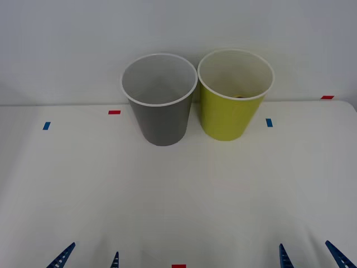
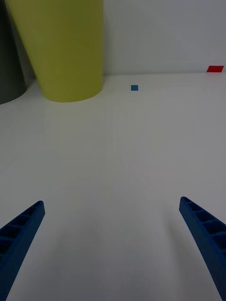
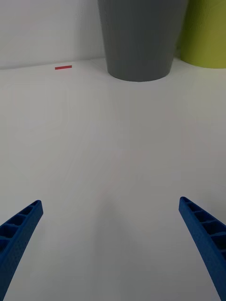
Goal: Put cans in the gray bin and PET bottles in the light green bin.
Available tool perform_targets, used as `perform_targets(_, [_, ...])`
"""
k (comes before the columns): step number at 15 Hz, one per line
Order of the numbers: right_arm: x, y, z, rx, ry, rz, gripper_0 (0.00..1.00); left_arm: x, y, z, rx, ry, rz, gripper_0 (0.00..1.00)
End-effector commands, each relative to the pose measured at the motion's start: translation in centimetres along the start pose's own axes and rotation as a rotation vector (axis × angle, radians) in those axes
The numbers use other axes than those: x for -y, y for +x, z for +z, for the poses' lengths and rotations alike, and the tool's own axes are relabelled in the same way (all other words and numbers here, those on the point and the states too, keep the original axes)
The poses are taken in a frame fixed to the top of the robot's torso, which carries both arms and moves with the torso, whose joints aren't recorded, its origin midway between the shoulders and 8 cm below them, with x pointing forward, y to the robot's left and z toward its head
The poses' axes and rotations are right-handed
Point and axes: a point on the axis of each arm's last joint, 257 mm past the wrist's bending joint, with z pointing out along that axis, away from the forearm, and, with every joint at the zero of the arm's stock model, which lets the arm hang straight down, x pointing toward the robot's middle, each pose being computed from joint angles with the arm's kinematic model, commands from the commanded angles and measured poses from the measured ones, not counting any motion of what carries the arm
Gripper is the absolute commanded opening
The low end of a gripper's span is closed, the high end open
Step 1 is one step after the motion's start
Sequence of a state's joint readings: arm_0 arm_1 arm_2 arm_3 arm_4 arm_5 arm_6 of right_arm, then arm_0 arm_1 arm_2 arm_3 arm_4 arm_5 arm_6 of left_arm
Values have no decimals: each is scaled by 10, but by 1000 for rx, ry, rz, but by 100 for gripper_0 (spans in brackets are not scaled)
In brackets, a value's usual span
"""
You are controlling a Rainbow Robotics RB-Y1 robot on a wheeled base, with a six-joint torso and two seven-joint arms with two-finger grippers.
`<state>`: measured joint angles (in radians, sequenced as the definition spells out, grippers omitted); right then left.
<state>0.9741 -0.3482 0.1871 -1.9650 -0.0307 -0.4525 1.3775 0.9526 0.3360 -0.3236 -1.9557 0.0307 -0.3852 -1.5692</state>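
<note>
Standing upright at the far side of the white counter [image 1: 178, 190], against the pale wall: gray bin [image 1: 160, 106], white-rimmed, pale inside. Sitting just right of the gray bin, rims nearly touching: green bin [image 1: 231, 100], same size, same white rim. Showing a small dark shape low inside the green bin, at the near rim; too little of it visible for telling what it is.

Lying flat on the counter around the gray bin: red tape mark [image 1: 114, 112] just to its left, blue tape mark [image 1: 46, 125] farther left, another blue mark [image 1: 269, 122] beyond the green bin, a red mark [image 1: 327, 97] at the far right edge, and one more red mark [image 1: 178, 266] well in front of the gray bin at the near edge.

Hovering well in front of the gray bin and a little to its left, low over bare counter: left gripper [image 1: 89, 258], blue ribbed fingers [image 3: 19, 230] spread wide, released, grasping nothing. Facing the gray bin's base in the left wrist view, with the green bin's wall beside it.

Hovering well in front of the gray bin and off to its right, roughly level with the left gripper: right gripper [image 1: 312, 255], fingers [image 2: 205, 235] likewise spread apart, released, empty. Looking toward the green bin's base in the right wrist view, with a sliver of the gray bin beside it.
</note>
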Motion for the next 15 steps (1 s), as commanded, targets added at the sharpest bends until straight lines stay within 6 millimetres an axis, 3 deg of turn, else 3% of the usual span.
perform_targets(1, [0,0,0,0,0,0,100,0,0,0,0,0,0,100])
perform_targets(15, [0,0,0,0,0,0,100,0,0,0,0,0,0,100])
